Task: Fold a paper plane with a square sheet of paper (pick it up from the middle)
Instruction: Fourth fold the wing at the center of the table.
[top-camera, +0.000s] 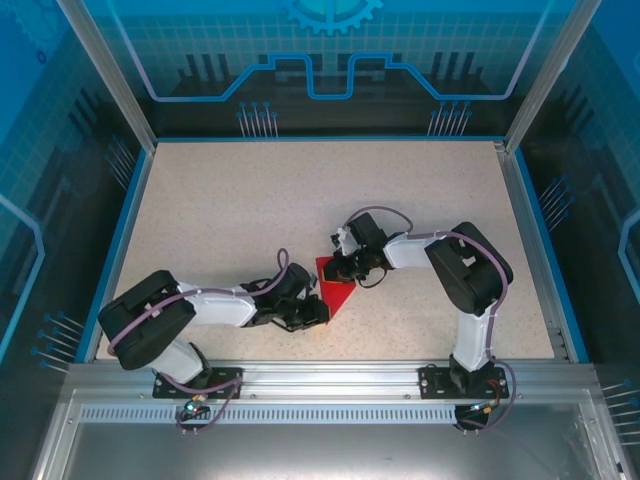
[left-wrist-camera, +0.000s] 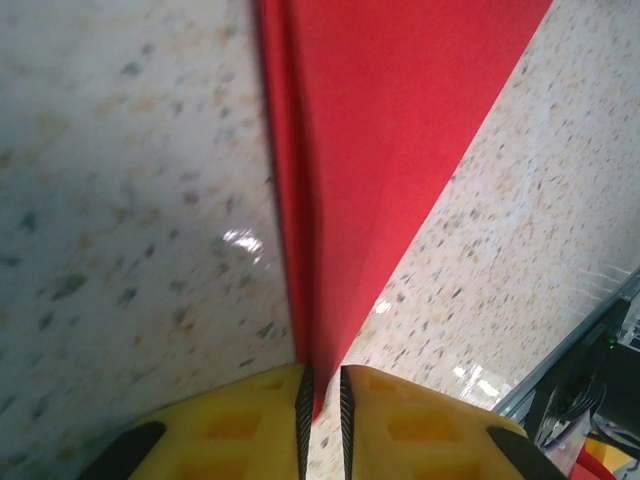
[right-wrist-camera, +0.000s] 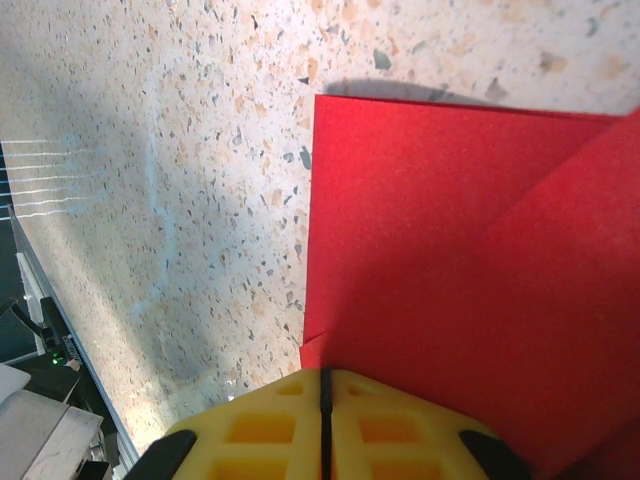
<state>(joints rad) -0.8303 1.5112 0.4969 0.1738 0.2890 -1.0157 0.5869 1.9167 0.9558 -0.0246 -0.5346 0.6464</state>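
The square sheet of paper (top-camera: 337, 291) lies on the table between the arms as a bright red folded shape tapering toward the near edge. In the left wrist view, the paper (left-wrist-camera: 380, 150) narrows to a tip with a raised crease. That tip reaches into the slim gap of my left gripper (left-wrist-camera: 322, 390), whose jaws stand slightly apart with table showing between them. My right gripper (right-wrist-camera: 325, 378) is shut, its pads pressed together at the left edge of the paper (right-wrist-camera: 450, 250), which runs under the fingertips. From above, the left gripper (top-camera: 320, 308) and right gripper (top-camera: 343, 268) flank the sheet.
The speckled beige table (top-camera: 230, 210) is bounded by blue-edged rails and clear walls. An aluminium rail (top-camera: 320, 375) carries both arm bases at the near edge. The right arm's elbow (top-camera: 470, 270) rises to the right of the paper.
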